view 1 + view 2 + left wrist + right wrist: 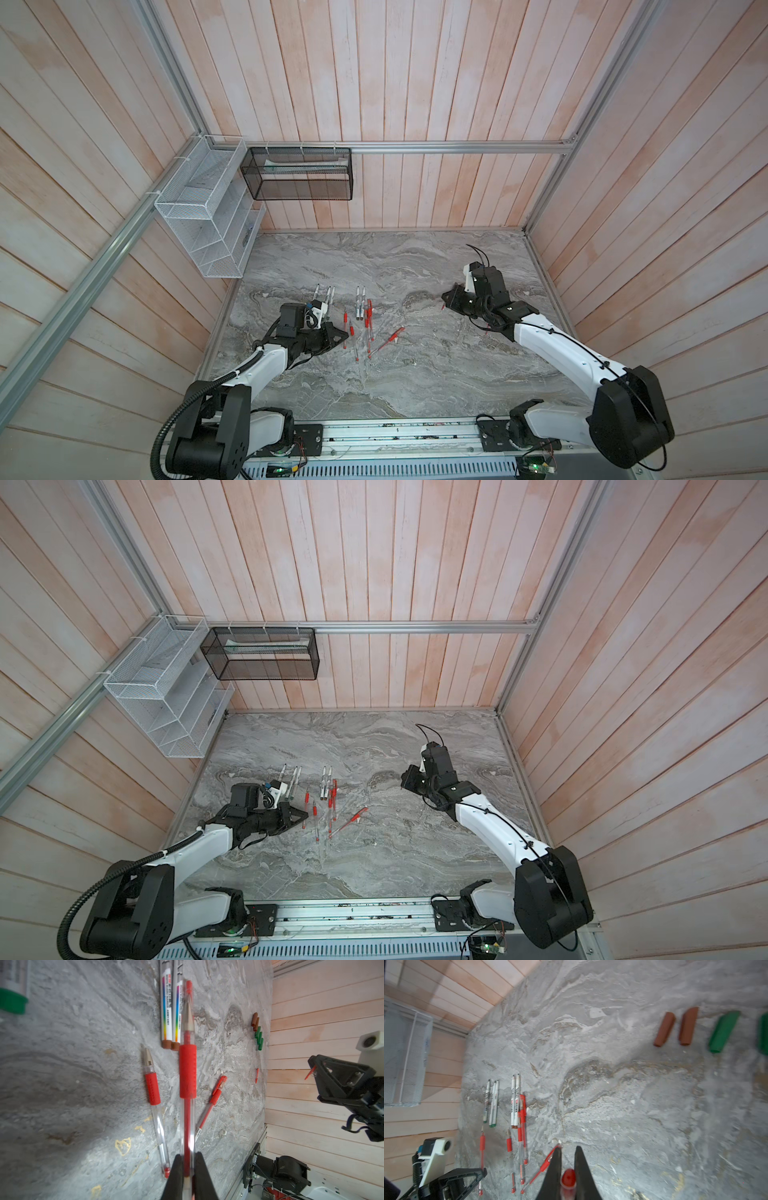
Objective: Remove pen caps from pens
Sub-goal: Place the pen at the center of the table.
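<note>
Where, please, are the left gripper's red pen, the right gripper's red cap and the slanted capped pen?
held red pen (187,1071): left wrist view, rubber grip.
red cap (568,1177): right wrist view, rounded end.
slanted capped pen (217,1091): left wrist view, its cap.

Matt stone-look tabletop (415,374), glossy clear plastic pens (154,1109) (ribbed rubbery grips (187,1072)), wood-plank walls (415,83), metal mesh baskets (199,216)

Looks like a robotics lab test cell. Boxed in by pinkish wooden plank walls (415,83) behind aluminium frame rails (457,146), with a grey marble-patterned tabletop (415,374). Fitted with two white-and-black robot arms (266,361) (561,345) on a metal base rail (395,432), plus a white wire basket (199,208) and a black mesh basket (299,174).
</note>
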